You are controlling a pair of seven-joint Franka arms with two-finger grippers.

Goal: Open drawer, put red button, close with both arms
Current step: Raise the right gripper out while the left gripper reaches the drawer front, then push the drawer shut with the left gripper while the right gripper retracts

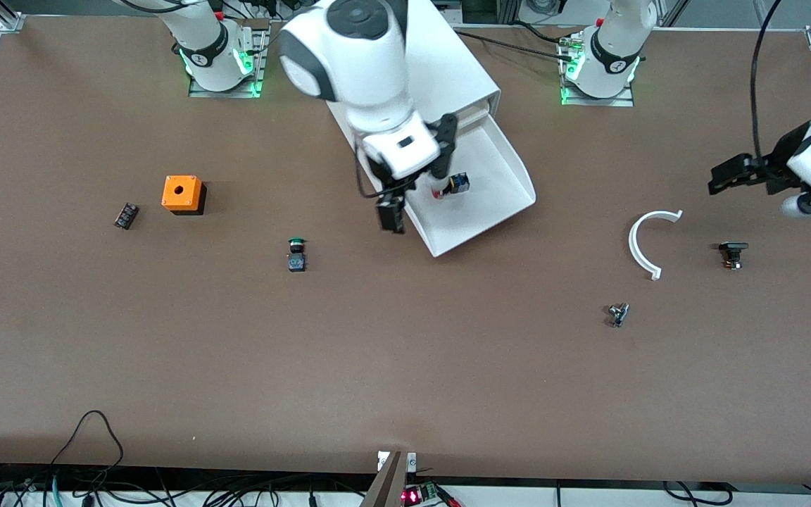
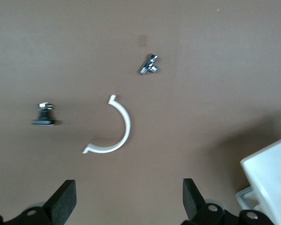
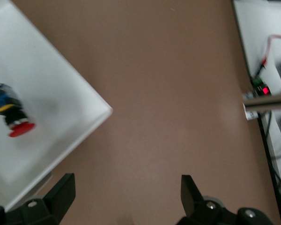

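One drawer (image 1: pixel 490 204) is being shown pulled out of the white cabinet (image 1: pixel 448 77), and the red button (image 1: pixel 450 186) is lying on its side inside the tray, red cap turned toward the right gripper. Two grippers are being recorded: the right gripper (image 1: pixel 391 211) is being held over the drawer's corner and the bare table beside it, its fingers (image 3: pixel 61 194) spread apart and gripping nothing; the left gripper (image 1: pixel 729 174) is being held over the table at the left arm's end, fingers (image 2: pixel 63 199) likewise parted and holding nothing. Loose items are being listed on the brown table (image 1: pixel 405 366): a white curved clip (image 1: pixel 641 243), a black bolt-like part (image 1: pixel 732 253), a small metal fitting (image 1: pixel 617 314), a green-capped button (image 1: pixel 297 253), an orange box with a hole (image 1: pixel 183 194), and a small black block (image 1: pixel 126 215).
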